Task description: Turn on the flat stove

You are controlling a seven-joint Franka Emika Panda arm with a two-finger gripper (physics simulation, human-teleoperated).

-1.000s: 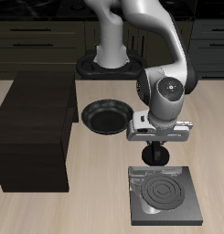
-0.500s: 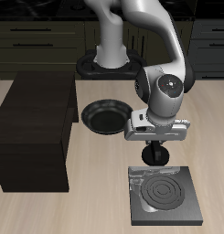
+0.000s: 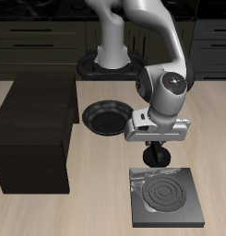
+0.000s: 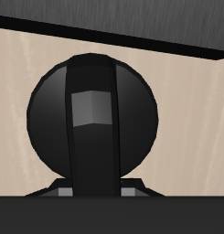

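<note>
The flat stove (image 3: 167,196) is a thin dark-grey slab with a ringed round burner, lying near the table's front edge. Its small knob (image 3: 137,181) sits just behind its back edge. My gripper (image 3: 157,159) hangs just above the stove's back edge, over the knob. Its fingers stand apart on either side of the knob's raised grip. In the wrist view the knob's grip forms one dark bar across its round black base. A dark band there is the stove's edge (image 4: 132,26).
A round black frying pan (image 3: 105,117) lies behind the gripper, close to the hand. A big dark wooden box (image 3: 33,134) stands beside the pan. The robot's base (image 3: 110,64) is at the table's back.
The hand has shifted very slightly toward the pan and kept its height. The stove, pan and box have not moved.
</note>
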